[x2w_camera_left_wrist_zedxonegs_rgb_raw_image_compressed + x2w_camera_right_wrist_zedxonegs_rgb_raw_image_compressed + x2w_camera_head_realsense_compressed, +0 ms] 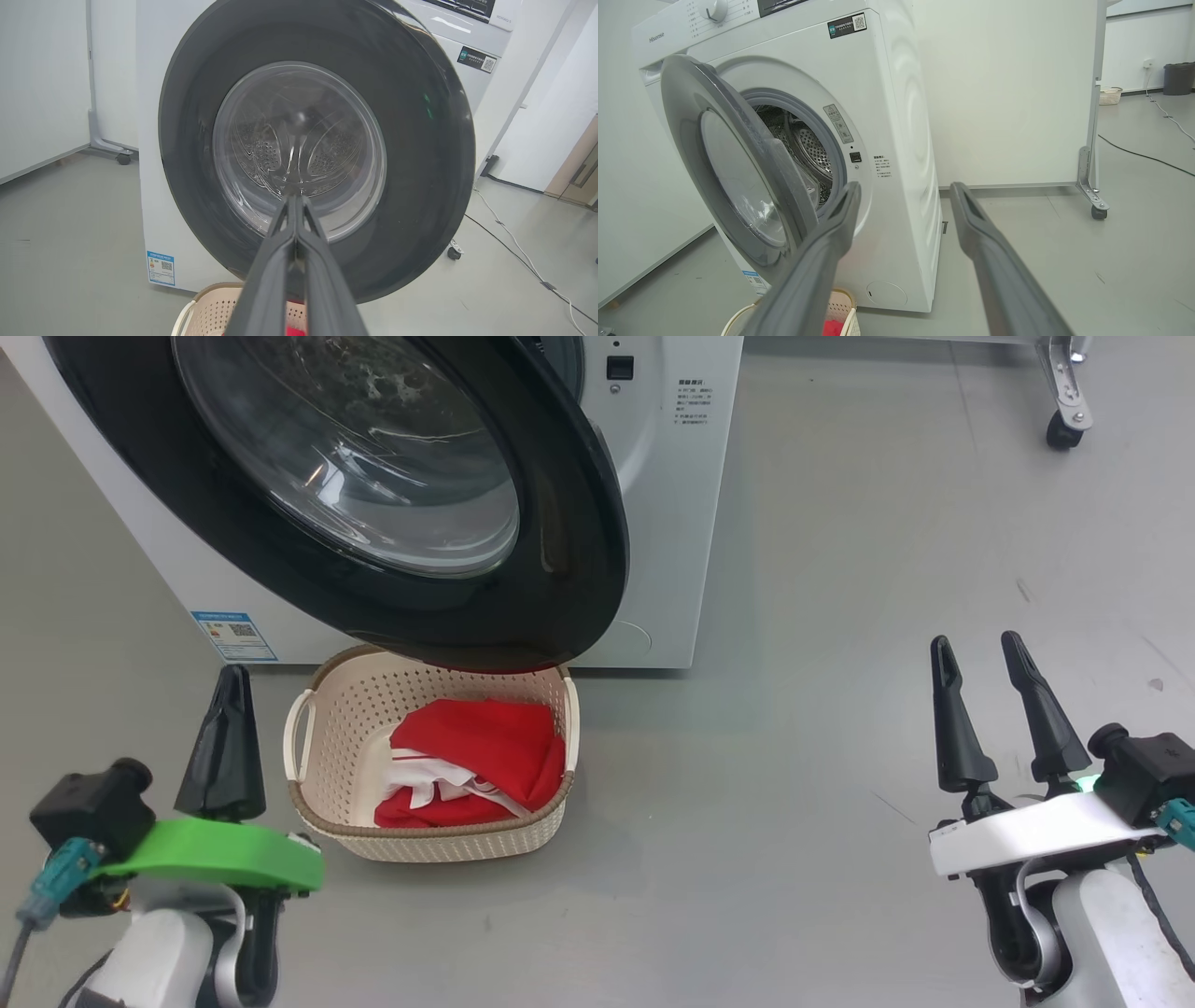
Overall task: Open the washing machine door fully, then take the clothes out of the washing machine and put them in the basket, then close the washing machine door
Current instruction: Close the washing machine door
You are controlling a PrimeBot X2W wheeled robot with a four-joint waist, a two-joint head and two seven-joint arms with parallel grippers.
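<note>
The washing machine door (588, 541) hangs partly open across the upper left of the head view, its lower rim above the basket (341, 709), which sits on the floor (794, 756) before the washing machine (672, 523). The clothes (495, 747) lie in the basket. At lower left, the left tool (231, 677) is pressed together. At lower right, the right tool (977, 646) stands apart and empty.

Washing machine (681, 523): at the back, standing on the floor.
Washing machine door (588, 551): swung partly out from the machine's front, overhanging the basket's rear edge.
Basket (336, 728): on the floor before the machine, under the door.
Clothes (495, 747): in the basket, toward its right side.
Left gripper (233, 672): just left of the basket.
Right gripper (977, 640): well right of the basket.
</note>
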